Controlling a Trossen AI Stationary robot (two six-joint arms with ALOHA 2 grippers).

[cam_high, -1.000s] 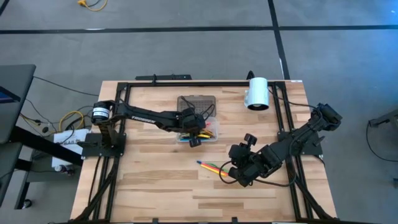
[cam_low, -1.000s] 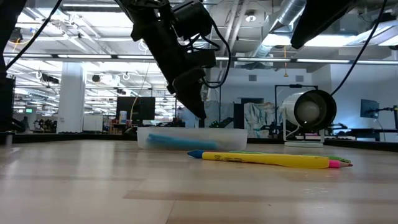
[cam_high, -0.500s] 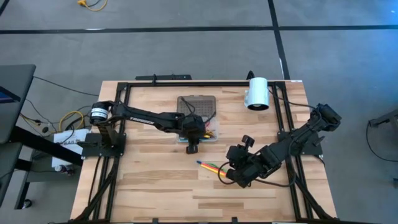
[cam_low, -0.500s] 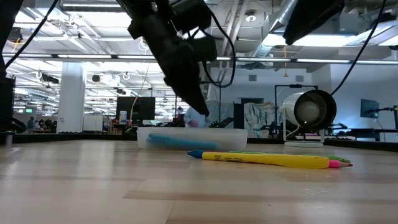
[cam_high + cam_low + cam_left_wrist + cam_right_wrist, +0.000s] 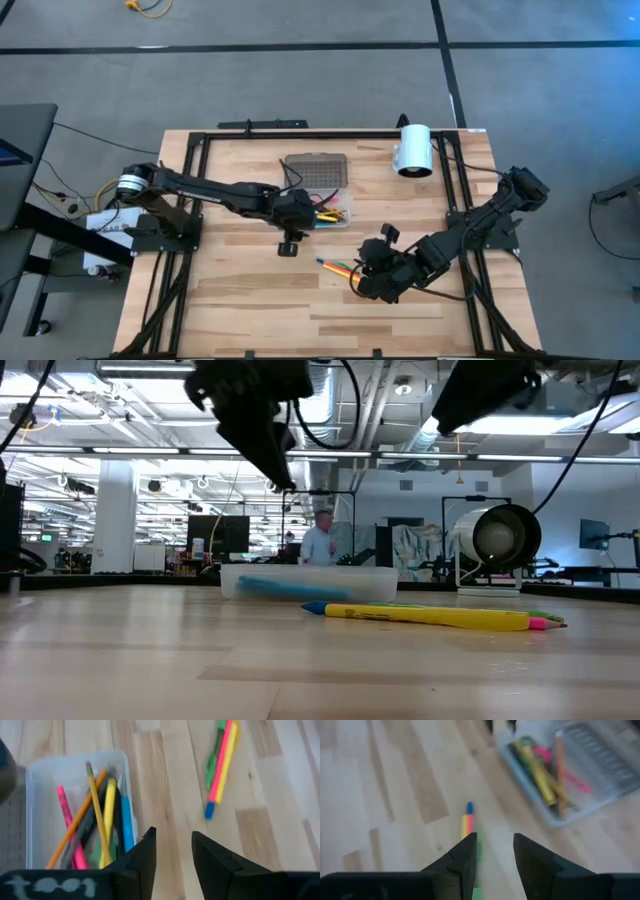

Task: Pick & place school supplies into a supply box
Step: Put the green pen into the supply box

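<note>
The supply box (image 5: 338, 216), a small clear case, stands mid-table with several pens and pencils (image 5: 95, 820) lying in it. Its dotted lid (image 5: 317, 170) lies flat on its far side. A bundle of yellow, pink and green pens (image 5: 338, 267) lies on the wood nearer the front edge. My left gripper (image 5: 173, 851) is open with nothing between its fingers, raised above the table (image 5: 280, 475) just off the box's near-left corner (image 5: 298, 226). My right gripper (image 5: 495, 851) is open too, above and just right of the loose pens (image 5: 469, 826).
A white cylinder (image 5: 412, 150) lies at the back right, against the black frame (image 5: 330, 134) that borders the table. Bare wood stretches along the front and left of the table. A person (image 5: 321, 543) stands in the room beyond.
My left gripper has risen from over the supply box and drawn back toward the table's near-left, and has tipped less steeply downward. The pens in the box and the loose pens on the table lie as before.
</note>
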